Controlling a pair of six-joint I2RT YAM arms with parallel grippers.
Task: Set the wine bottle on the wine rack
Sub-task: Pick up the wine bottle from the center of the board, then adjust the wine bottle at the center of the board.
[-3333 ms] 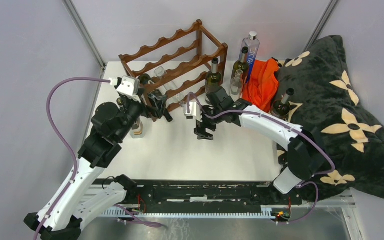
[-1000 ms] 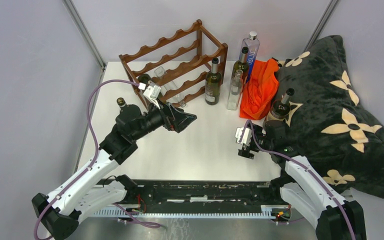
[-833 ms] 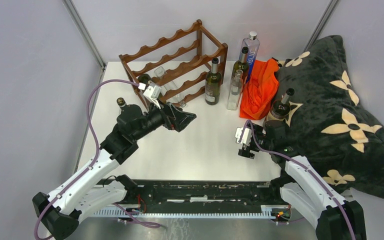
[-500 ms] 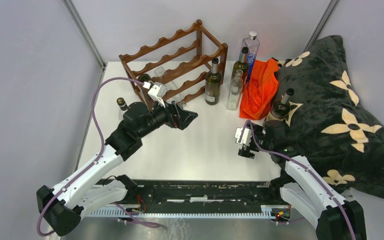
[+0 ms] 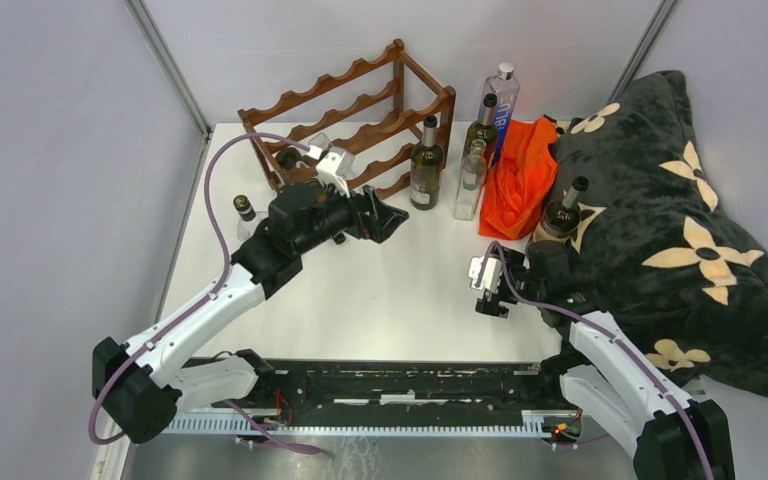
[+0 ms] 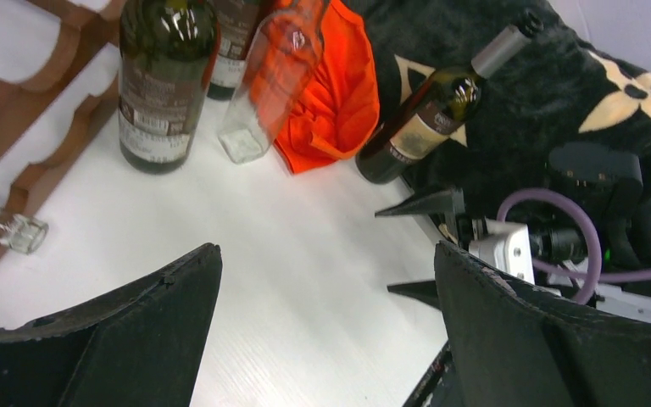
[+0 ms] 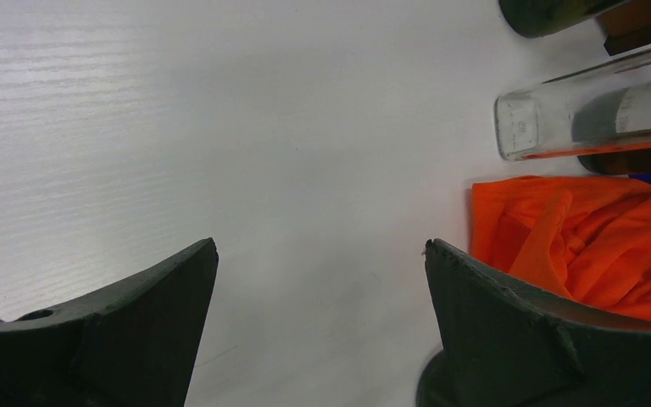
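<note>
Wine rack (image 5: pixel 360 100): 11 o'clock on surface (image 5: pixel 390 300); clear bottle (image 6: pixel 13 229) lying in lower tier.
Wine bottle (image 5: pixel 425 172): upright, 12 o'clock, just beside rack.
Left end effector (image 5: pixel 395 215): released, empty.
Right end effector (image 5: pixel 480 292): released, empty.

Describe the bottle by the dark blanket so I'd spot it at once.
Find the black blanket with cream flowers on the right of the table. At its left edge, right of the orange cloth, sits a dark green wine bottle with a grey cap. It alone nestles against the blanket; the other standing bottles group near the wooden rack.
</note>
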